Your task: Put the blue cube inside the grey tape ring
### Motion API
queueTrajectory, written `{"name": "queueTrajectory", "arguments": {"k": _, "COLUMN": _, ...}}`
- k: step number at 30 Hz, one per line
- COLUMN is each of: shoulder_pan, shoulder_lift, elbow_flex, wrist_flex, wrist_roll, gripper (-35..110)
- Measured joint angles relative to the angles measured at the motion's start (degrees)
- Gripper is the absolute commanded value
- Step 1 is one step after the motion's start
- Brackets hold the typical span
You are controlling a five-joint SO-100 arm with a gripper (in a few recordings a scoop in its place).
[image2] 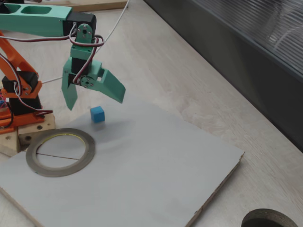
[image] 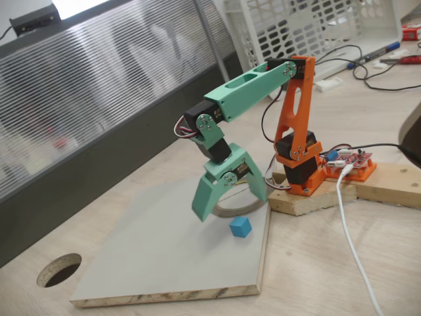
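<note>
The blue cube (image: 241, 227) (image2: 97, 114) rests on the grey board. My green gripper (image: 230, 207) (image2: 94, 101) hangs open just above it, fingers spread wide, tips pointing down and holding nothing. In both fixed views the cube lies roughly under the gap between the fingers, apart from them. The grey tape ring (image2: 87, 156) lies flat on the board, between the cube and the arm's base, about a cube-width from the cube. In a fixed view only an arc of the ring (image: 230, 213) shows behind the gripper.
The grey board (image: 151, 250) (image2: 156, 161) lies on a wooden table. A dark round hole (image: 59, 270) (image2: 270, 220) is cut through the tabletop beyond the board's corner. The orange arm base sits on a wood block (image: 309, 197), with a white cable (image: 352, 230) beside it.
</note>
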Motion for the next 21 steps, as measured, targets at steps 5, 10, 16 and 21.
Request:
{"name": "queueTrajectory", "arguments": {"k": 5, "shoulder_pan": 0.00, "shoulder_lift": -2.11, "elbow_flex": 3.96, "wrist_flex": -9.76, "wrist_roll": 0.00, "gripper": 105}}
{"name": "queueTrajectory", "arguments": {"k": 10, "shoulder_pan": 0.00, "shoulder_lift": -5.19, "elbow_flex": 6.24, "wrist_flex": -11.78, "wrist_roll": 0.00, "gripper": 105}}
{"name": "queueTrajectory", "arguments": {"k": 16, "shoulder_pan": 0.00, "shoulder_lift": -5.45, "elbow_flex": 6.33, "wrist_flex": -11.87, "wrist_roll": 0.00, "gripper": 105}}
{"name": "queueTrajectory", "arguments": {"k": 21, "shoulder_pan": 0.00, "shoulder_lift": -5.45, "elbow_flex": 6.33, "wrist_flex": -11.87, "wrist_roll": 0.00, "gripper": 105}}
